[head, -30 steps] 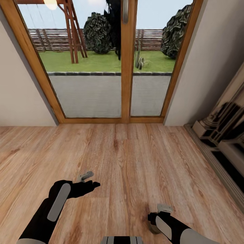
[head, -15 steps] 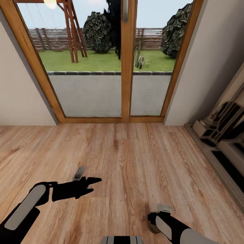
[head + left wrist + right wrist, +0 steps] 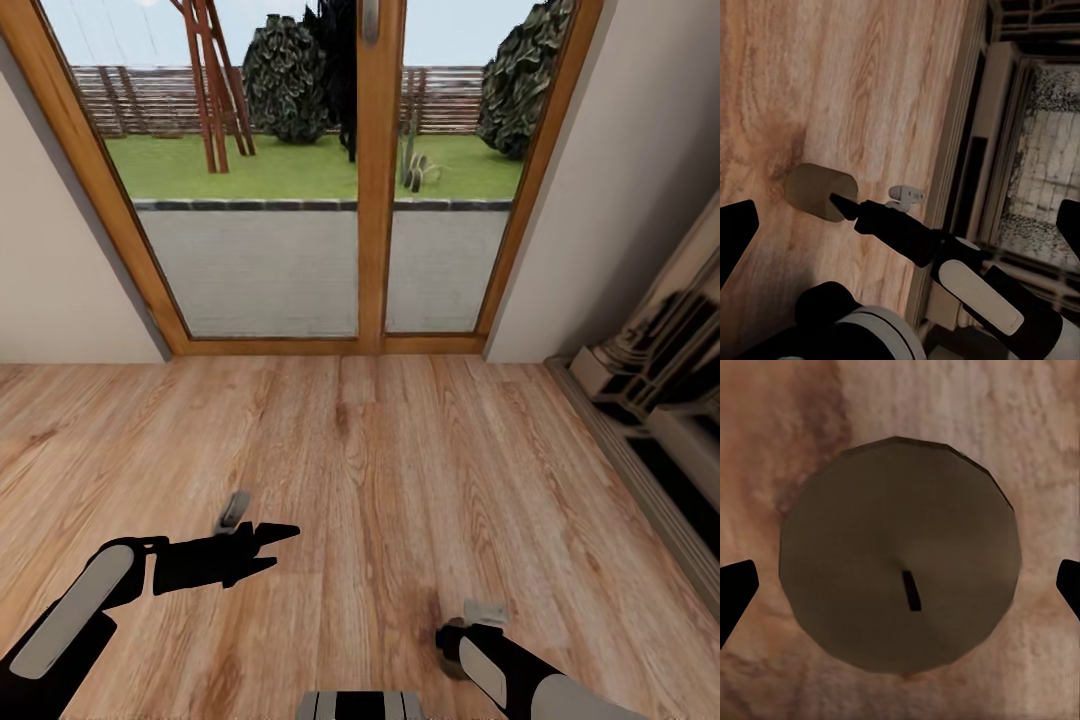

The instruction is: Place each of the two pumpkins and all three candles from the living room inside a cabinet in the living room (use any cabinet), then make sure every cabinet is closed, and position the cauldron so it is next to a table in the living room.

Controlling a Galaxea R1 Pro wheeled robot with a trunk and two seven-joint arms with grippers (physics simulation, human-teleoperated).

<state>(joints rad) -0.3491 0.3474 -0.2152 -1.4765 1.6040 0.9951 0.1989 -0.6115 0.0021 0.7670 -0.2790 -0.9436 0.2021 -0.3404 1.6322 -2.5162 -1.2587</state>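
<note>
Wooden floor [image 3: 1035, 427] bears a candle [image 3: 900, 596] between the spread right tool [image 3: 900, 592] tips.

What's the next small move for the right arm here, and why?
Probably lower the right gripper straight down around the candle, then close. The right wrist view looks down on the candle's top, centred between the open fingertips, which stand clear of it on both sides. It seems to stand upright on the wooden floor.
</note>
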